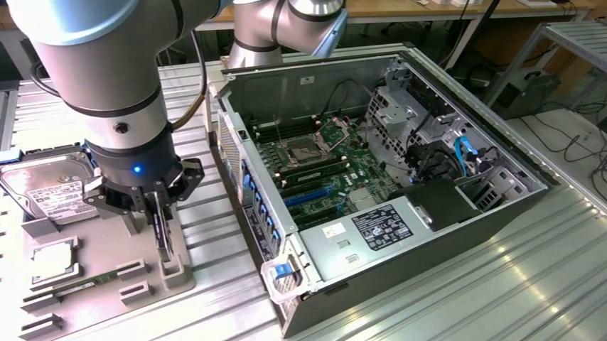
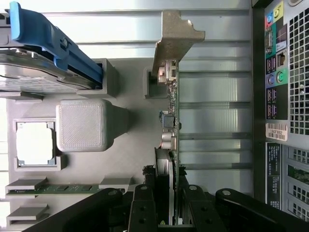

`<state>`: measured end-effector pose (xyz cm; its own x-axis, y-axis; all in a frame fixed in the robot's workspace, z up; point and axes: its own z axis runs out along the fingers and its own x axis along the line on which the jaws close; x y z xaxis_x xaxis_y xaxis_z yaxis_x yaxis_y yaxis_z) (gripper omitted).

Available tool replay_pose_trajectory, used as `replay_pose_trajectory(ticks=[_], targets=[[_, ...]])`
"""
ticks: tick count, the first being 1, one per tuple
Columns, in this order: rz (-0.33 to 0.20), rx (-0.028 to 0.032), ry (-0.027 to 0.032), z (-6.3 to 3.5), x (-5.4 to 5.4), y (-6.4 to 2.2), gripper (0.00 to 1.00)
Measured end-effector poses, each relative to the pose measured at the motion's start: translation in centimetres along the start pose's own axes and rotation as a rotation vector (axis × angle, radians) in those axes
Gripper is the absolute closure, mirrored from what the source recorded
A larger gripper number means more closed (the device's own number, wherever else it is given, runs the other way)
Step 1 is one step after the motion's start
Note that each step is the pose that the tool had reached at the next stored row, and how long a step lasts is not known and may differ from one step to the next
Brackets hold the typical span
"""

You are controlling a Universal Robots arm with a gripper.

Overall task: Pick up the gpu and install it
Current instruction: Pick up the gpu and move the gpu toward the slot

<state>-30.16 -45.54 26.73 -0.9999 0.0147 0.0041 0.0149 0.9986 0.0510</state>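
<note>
The gpu [image 1: 166, 243] hangs on edge above a slot of the grey holder tray [image 1: 106, 238] at the exterior view's left. In the wrist view the gpu [image 2: 172, 113] is a thin green-edged card with a silver end bracket at its far end and a round fan on one face. My gripper [image 1: 158, 213] comes straight down over it. The gripper [image 2: 166, 208] has one black finger on each face of the card and is shut on it. The card's lower edge is clear of the tray slot. The open computer case [image 1: 517, 213] lies to the right, its motherboard [image 1: 323, 167] exposed.
On the tray are a silver hard drive [image 1: 47, 188] with a blue rail [image 2: 53, 43], a square processor [image 1: 52, 257] and a green memory stick [image 1: 87, 285]. The case's rear panel [image 2: 285, 96] stands close beside the gpu. Ribbed metal tabletop [image 1: 493, 298] surrounds everything.
</note>
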Motion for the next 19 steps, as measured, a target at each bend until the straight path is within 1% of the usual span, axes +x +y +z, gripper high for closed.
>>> replay_pose_trajectory(ticks=[9,19], targets=[[0.0,0.0004,0.0003,-0.29,0.0,0.01,0.73],[0.0,0.0001,0.0001,-0.96,0.01,0.05,0.73]])
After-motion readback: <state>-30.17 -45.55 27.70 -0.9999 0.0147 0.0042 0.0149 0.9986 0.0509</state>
